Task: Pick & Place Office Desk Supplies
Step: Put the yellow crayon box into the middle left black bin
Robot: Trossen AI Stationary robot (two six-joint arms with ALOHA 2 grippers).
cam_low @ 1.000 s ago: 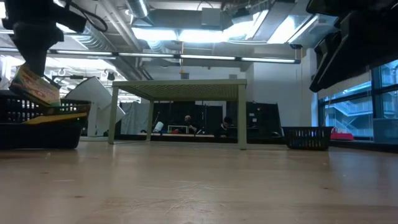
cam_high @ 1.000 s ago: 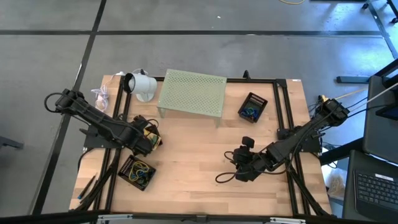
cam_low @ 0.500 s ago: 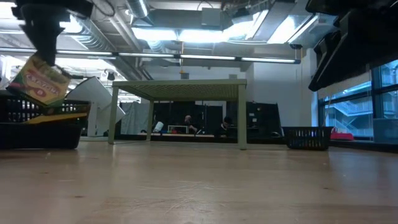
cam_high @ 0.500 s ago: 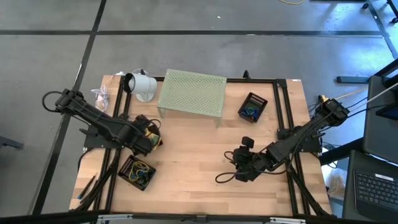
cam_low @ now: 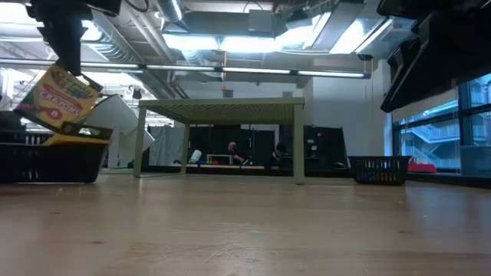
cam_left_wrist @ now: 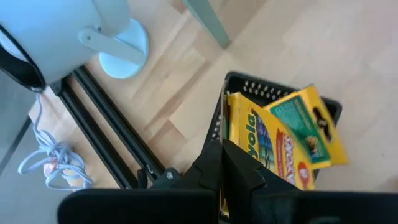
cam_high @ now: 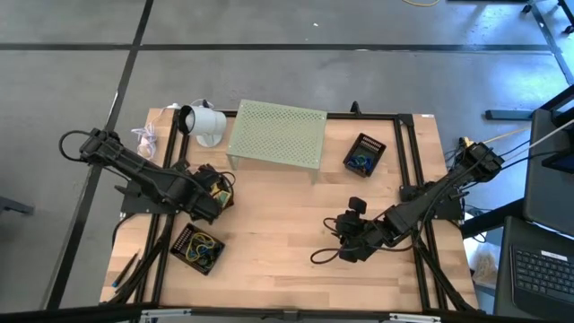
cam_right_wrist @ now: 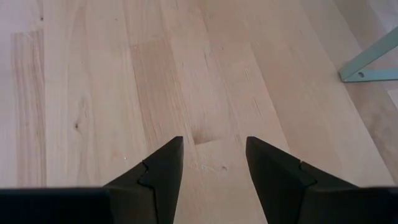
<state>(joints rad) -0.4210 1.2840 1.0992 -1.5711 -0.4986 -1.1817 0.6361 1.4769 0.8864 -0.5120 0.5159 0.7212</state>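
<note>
My left gripper (cam_low: 67,55) is shut on a yellow crayon box (cam_low: 57,96), which hangs above a black basket (cam_low: 46,157) at the table's left. A second yellow box (cam_left_wrist: 308,127) lies tilted in that basket (cam_left_wrist: 273,93), its end resting on the rim (cam_low: 77,136). In the high view the left gripper (cam_high: 212,196) covers most of the basket. My right gripper (cam_right_wrist: 214,155) stands open over bare wood at the table's middle right (cam_high: 345,238), with nothing between its fingers. My left gripper pinches the crayon box by its upper edge (cam_low: 71,74) between its two shut fingers (cam_left_wrist: 227,165), coming down at a slant from above. The box hangs tilted below the fingers, lifted clear of the basket, its printed face (cam_left_wrist: 261,146) showing.
A pale green perforated riser (cam_high: 278,135) stands at the far middle, with a white cup-shaped object (cam_high: 202,124) to its left. A black basket with coloured bands (cam_high: 199,248) sits near left; another (cam_high: 363,154) stands far right. Black rails (cam_high: 408,161) run along the table's sides.
My left gripper has risen and rolled a little with the crayon box. The box, earlier low behind the basket's rim, now hangs clear above the basket and has tipped, turning its printed face more into the low view.
</note>
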